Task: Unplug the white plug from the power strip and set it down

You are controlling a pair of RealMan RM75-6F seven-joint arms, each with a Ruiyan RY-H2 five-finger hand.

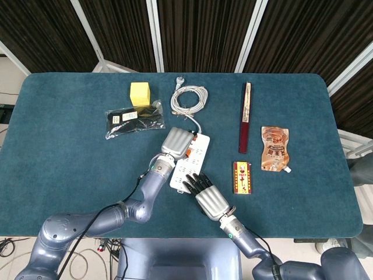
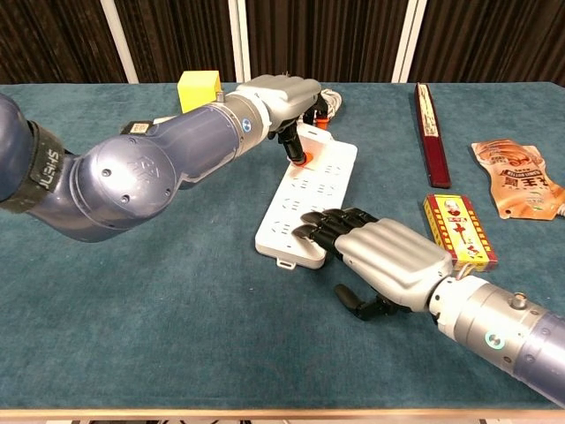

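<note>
Mid-table, the right hand (image 2: 375, 252) presses flat on the power strip's (image 2: 309, 199) near end while the left hand (image 2: 281, 95), fingers curled over the hidden white plug, should pull straight up

On the table (image 1: 70, 151), the power strip (image 1: 189, 163) lies at the centre, with the coiled cable (image 1: 189, 98) behind it. Left of the cable sits the block (image 1: 140, 93), and the bag (image 1: 134, 121) lies before that. Right of the strip lies the small box (image 1: 242, 177), the long flat case (image 1: 245, 117) behind it, the pouch (image 1: 274, 149) farthest right.
</note>
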